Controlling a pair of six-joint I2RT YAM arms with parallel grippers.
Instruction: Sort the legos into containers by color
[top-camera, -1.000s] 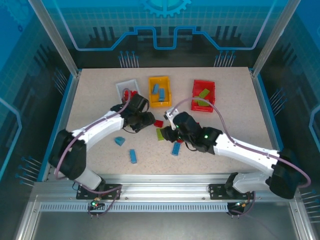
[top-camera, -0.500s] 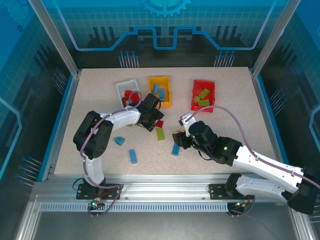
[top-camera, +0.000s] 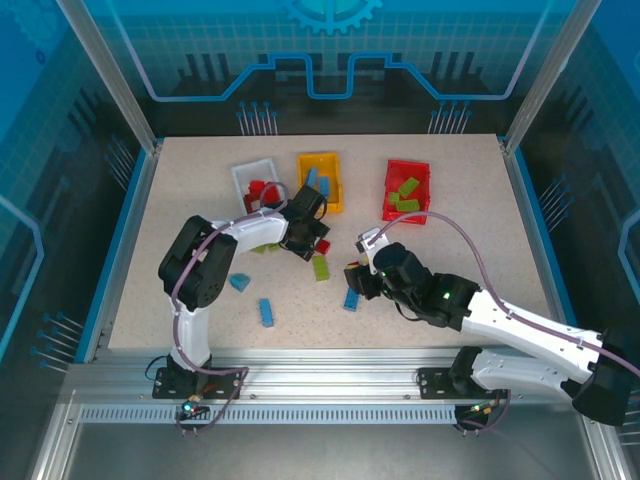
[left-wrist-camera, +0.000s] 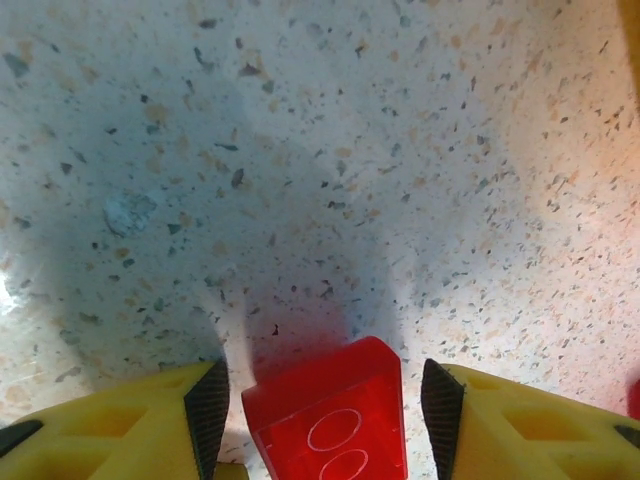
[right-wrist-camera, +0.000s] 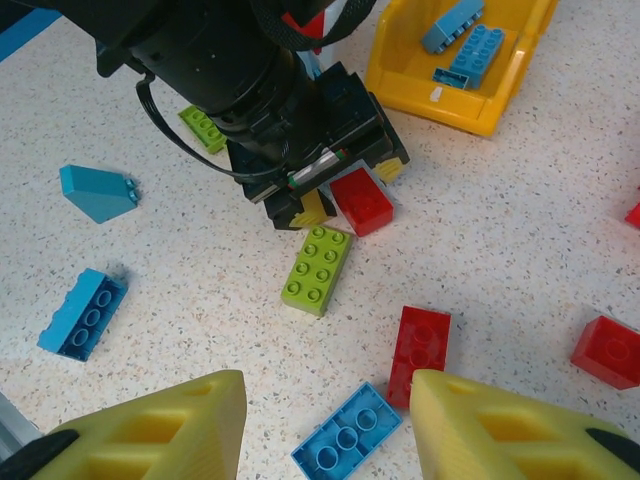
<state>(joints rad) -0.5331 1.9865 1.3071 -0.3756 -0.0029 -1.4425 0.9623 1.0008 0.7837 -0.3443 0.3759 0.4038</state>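
Loose blue bricks (top-camera: 265, 312): two on the table (top-camera: 450, 160) at the near left, apart from each other.
White bin (top-camera: 240, 175): back left, with red pieces (top-camera: 262, 190) inside.
Left claw (left-wrist-camera: 320, 390): low over the table in front of the white and yellow bins. Its fingers are apart and straddle a red brick (left-wrist-camera: 330, 425), with a thin gap on each side.
Yellow bin (right-wrist-camera: 490, 110): back middle, with blue pieces (right-wrist-camera: 478, 48) inside.
Green brick (right-wrist-camera: 318, 268): flat on the table, just beside the left claw.
Right claw (right-wrist-camera: 325, 400): fingers wide apart with nothing between them, above a blue plate brick (right-wrist-camera: 345, 440) and a long red brick (right-wrist-camera: 420, 350).
Red bin (top-camera: 422, 172): back right, with green pieces (top-camera: 408, 187) inside.
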